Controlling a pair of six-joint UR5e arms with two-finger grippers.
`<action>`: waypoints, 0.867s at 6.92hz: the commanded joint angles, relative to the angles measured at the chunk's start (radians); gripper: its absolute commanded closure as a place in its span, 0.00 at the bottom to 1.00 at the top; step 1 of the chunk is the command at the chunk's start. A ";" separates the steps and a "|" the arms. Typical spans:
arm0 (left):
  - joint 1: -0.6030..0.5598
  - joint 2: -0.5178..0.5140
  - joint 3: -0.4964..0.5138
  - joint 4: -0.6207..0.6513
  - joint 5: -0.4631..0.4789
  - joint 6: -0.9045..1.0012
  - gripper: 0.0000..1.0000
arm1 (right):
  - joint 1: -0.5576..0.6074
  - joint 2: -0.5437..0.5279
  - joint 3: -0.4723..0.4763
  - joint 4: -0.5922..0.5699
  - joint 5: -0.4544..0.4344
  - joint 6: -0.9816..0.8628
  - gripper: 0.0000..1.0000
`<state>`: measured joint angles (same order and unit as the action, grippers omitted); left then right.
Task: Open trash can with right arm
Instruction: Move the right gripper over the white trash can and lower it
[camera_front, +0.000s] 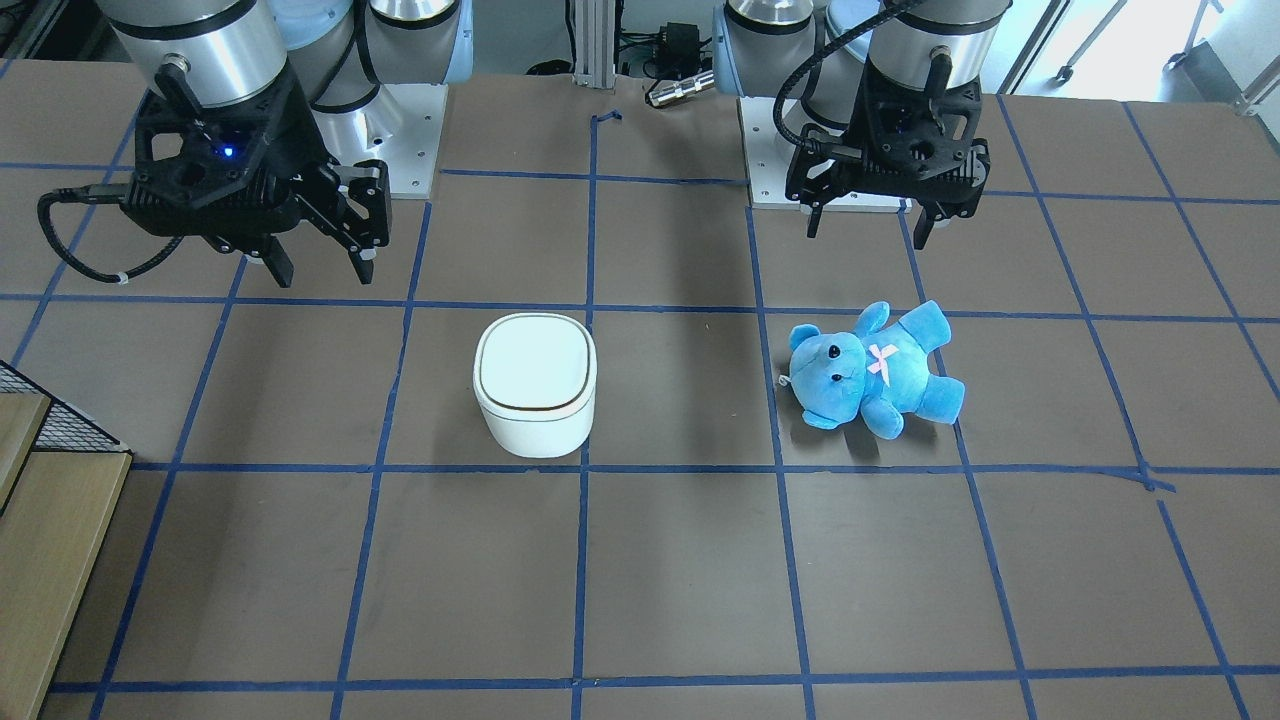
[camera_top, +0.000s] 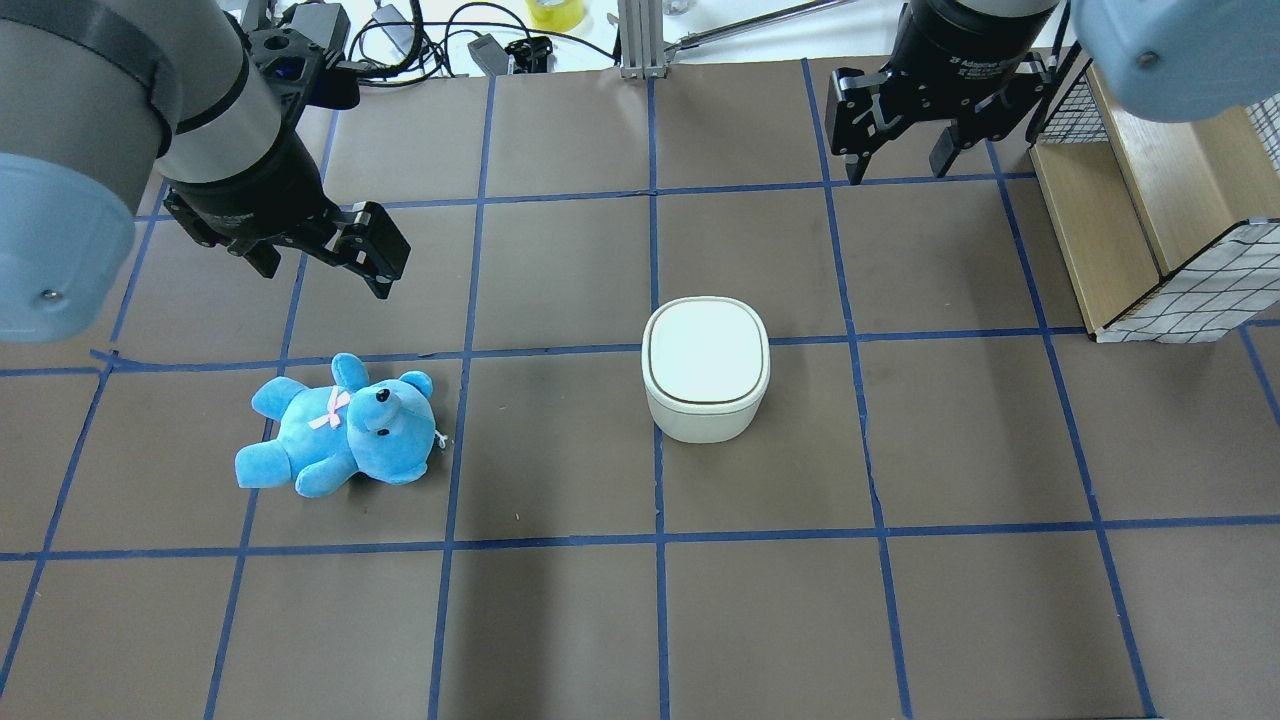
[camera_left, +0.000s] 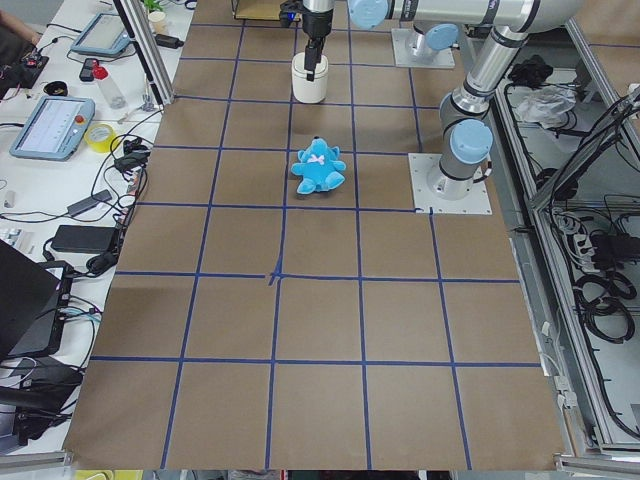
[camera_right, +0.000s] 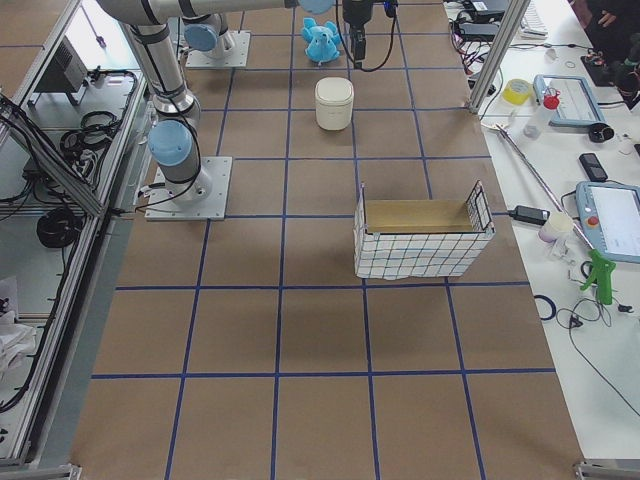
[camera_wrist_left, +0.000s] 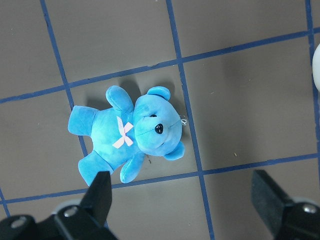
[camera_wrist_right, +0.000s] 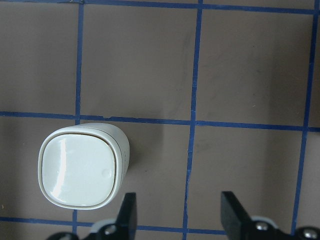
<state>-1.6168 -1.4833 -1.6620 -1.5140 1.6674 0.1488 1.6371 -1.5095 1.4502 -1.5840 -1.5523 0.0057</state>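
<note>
Hovering wide and empty, your right claw is well apart from the closed bin; left claw is wide too.

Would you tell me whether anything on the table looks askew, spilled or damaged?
Only the blue teddy bear lies on its back; the white trash can stands upright, lid closed. Nothing looks spilled or damaged.

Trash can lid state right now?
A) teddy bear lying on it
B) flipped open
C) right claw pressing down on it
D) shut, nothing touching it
D: the trash can has its lid flat and closed. The right claw hangs open, clear of it, and the teddy bear lies well apart from it.
</note>
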 joint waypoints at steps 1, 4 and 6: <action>0.000 0.000 0.001 0.000 0.000 0.000 0.00 | 0.001 0.000 -0.001 0.024 0.001 0.007 1.00; 0.000 0.000 -0.001 0.000 0.000 0.000 0.00 | 0.082 0.000 0.016 0.105 0.015 0.126 1.00; 0.000 0.000 0.001 0.000 0.000 0.000 0.00 | 0.160 0.015 0.080 0.052 0.015 0.227 1.00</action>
<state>-1.6169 -1.4833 -1.6618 -1.5141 1.6674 0.1488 1.7570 -1.5047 1.4950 -1.5049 -1.5366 0.1700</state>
